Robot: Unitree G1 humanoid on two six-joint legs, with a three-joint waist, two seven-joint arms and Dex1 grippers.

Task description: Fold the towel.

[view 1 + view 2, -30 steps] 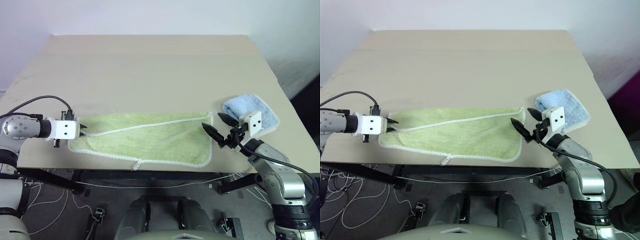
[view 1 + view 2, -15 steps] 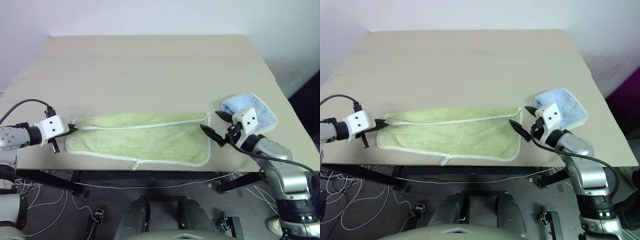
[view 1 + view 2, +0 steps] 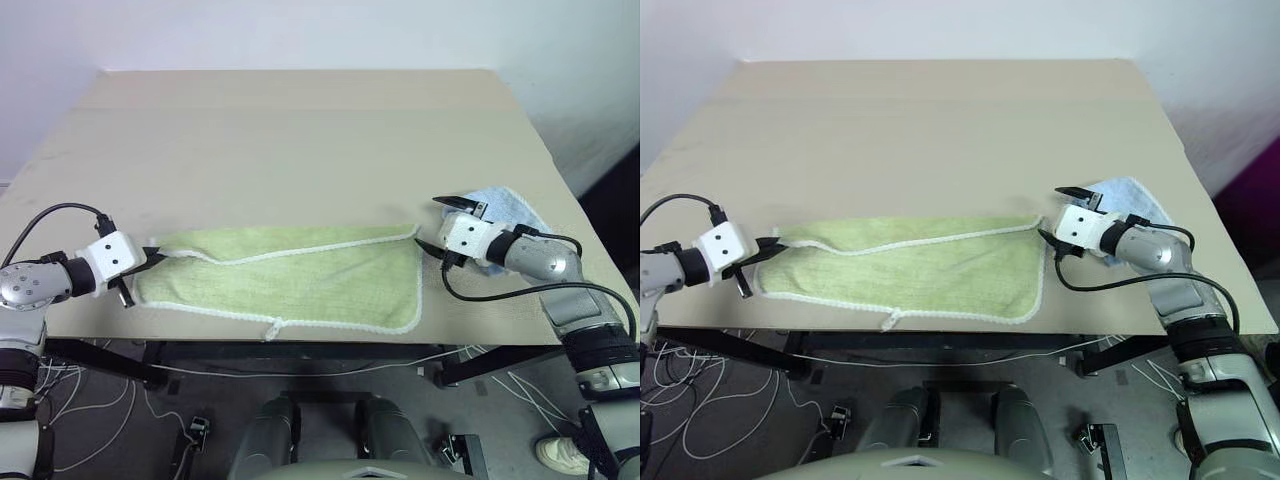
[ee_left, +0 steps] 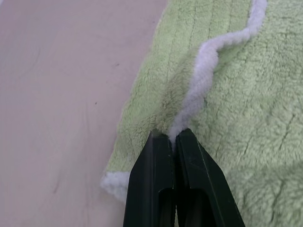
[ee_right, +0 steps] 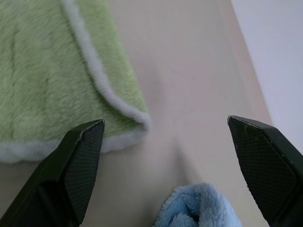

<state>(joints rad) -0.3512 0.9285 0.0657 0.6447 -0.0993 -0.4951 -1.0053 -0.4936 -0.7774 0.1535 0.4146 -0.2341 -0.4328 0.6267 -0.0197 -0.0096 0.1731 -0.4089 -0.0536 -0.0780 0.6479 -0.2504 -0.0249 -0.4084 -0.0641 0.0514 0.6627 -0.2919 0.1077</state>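
Green towel [image 3: 290, 275] lies between both — left gripper [image 4: 173, 139] pinching its edging.

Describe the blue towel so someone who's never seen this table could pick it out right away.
On the beige table, look near the right edge, beside the open right gripper. The blue towel is a small bunched bundle there, unlike the long green towel spread flat along the front edge.

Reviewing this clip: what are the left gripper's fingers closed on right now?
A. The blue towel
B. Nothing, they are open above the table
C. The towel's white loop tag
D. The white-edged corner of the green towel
D. In the left wrist view the left gripper is shut on the white stitched edging of the green towel at its left end, far from the blue towel.
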